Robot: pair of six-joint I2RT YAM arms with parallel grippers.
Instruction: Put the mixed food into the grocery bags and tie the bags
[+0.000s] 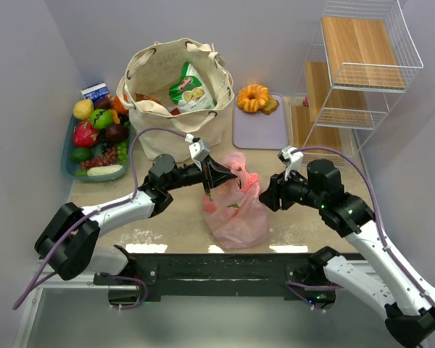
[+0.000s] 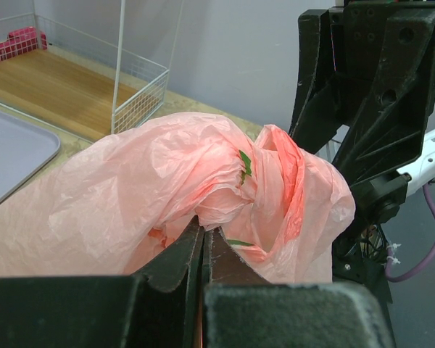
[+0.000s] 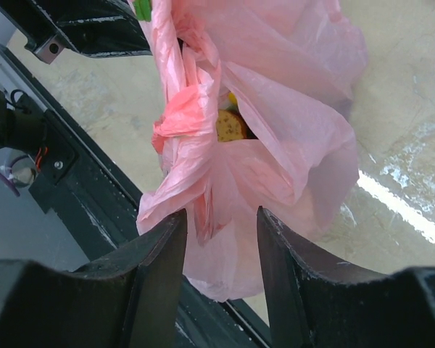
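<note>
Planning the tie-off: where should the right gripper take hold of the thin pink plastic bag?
Probably the bunched handle strip at the mouth of the thin pink plastic bag, from its right, opposite the shut left gripper: it is gathered narrow and faces that side.

Pink bag (image 1: pixel 235 210) blocks centre; tote (image 1: pixel 175 87) (just behind) bars far side.

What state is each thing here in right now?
pink bag: mouth bunched but gaping, food inside.
tote: upright, open, snack packet inside.
ring cake: on the board, unbagged.
left gripper: shut on the pink bag.
right gripper: open, around a fold of the pink bag.
</note>
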